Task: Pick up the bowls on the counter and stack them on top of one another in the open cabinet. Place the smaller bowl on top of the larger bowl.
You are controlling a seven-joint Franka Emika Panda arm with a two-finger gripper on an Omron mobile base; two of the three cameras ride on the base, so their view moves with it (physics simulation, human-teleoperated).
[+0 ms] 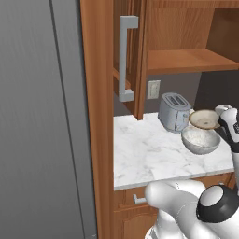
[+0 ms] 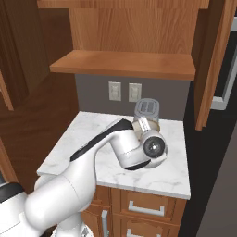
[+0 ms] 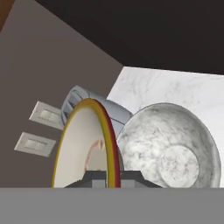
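— What stands at left?
— A tall flat grey panel [image 1: 42, 116], beside reddish-brown wood.
— And behind?
— A dull grey-brown wall [image 2: 92, 95] bearing two white rectangular outlet plates [image 2: 124, 91]; a grey metal toaster [image 1: 173, 112] before it.

Kitchen, marble counter [image 1: 154, 154], toaster [image 1: 173, 112], wooden wall cabinet [image 1: 186, 60]

The white arm [image 2: 106, 152] rose from seven o'clock and bent over the marble counter [image 2: 173, 173]. The grey toaster [image 2: 148, 109] stood behind its wrist, at twelve o'clock from it. Above hung the cabinet shelf [image 2: 125, 65], with two wall outlets [image 2: 124, 91] under it.
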